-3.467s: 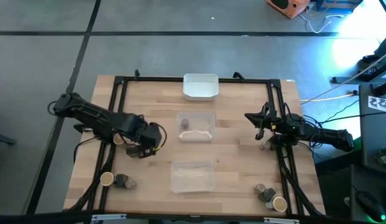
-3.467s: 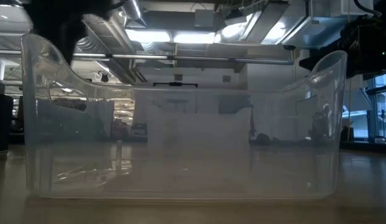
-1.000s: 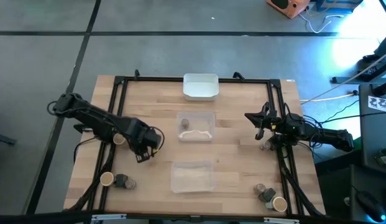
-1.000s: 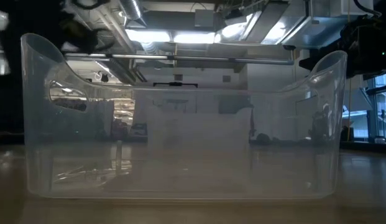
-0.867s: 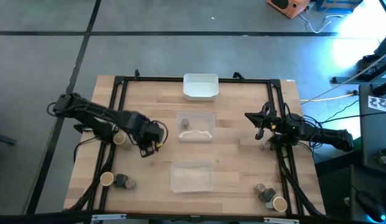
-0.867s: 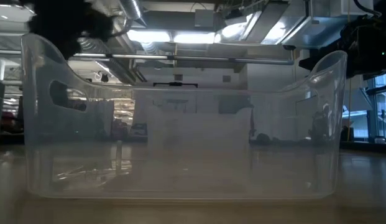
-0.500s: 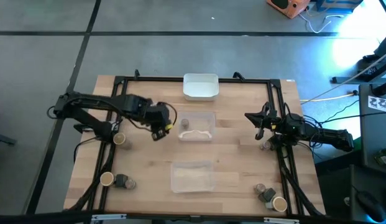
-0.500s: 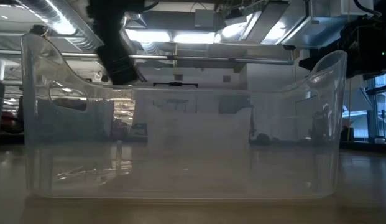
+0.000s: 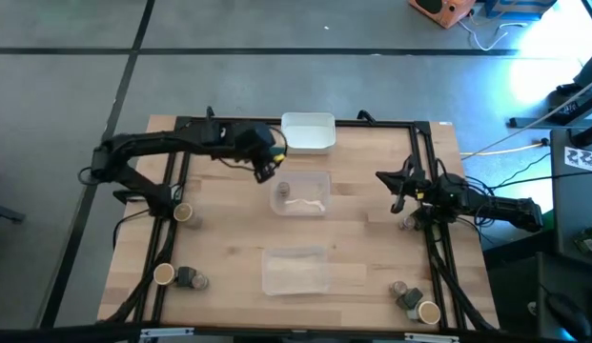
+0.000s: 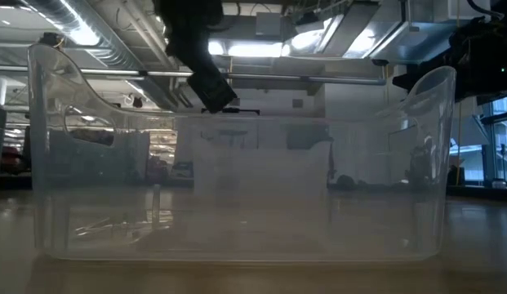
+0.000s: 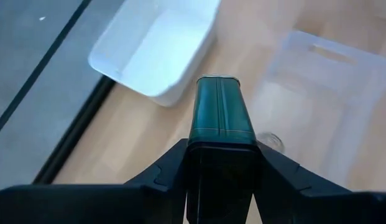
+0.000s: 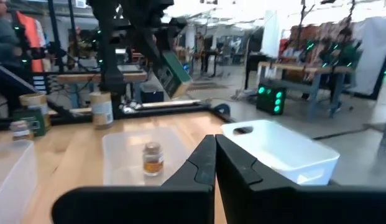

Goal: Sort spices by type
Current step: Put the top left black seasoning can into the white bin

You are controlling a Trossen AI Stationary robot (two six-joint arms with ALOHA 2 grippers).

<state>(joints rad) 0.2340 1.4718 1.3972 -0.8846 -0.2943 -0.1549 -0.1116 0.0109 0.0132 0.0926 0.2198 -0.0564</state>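
My left gripper point(image 9: 267, 170) hangs above the table between the white tray point(image 9: 307, 131) and the far clear tray point(image 9: 315, 181), shut on a dark green blocky spice tin point(image 11: 220, 106). The low view shows it as a dark shape point(image 10: 206, 73) overhead. One small brown jar point(image 9: 283, 191) stands inside that clear tray. Other spice jars stand at the near left point(image 9: 177, 277), the left edge point(image 9: 183, 211) and the near right point(image 9: 414, 301). My right gripper point(image 9: 396, 191) waits shut at the right side. My left gripper pinches the tin's near end point(image 11: 220, 134) between its two fingers, one on each side. The fingers slant down from the table's left and lie along the tin. The tin sticks out past them, tilted point(image 12: 175, 73) and lifted clear of the table.
A second clear tray point(image 9: 296, 270) sits near the front middle and fills the low view point(image 10: 237, 188). A black frame point(image 9: 181, 133) runs round the table. One small jar point(image 9: 407, 222) stands just below my right gripper. Bare wood lies between the trays and the jar groups.
My left gripper has carried the tin up from the near left, toward the table's far edge and right. It now hangs beside the white tray and the far clear tray. It has tipped and swung round on the way, having closed on the tin.
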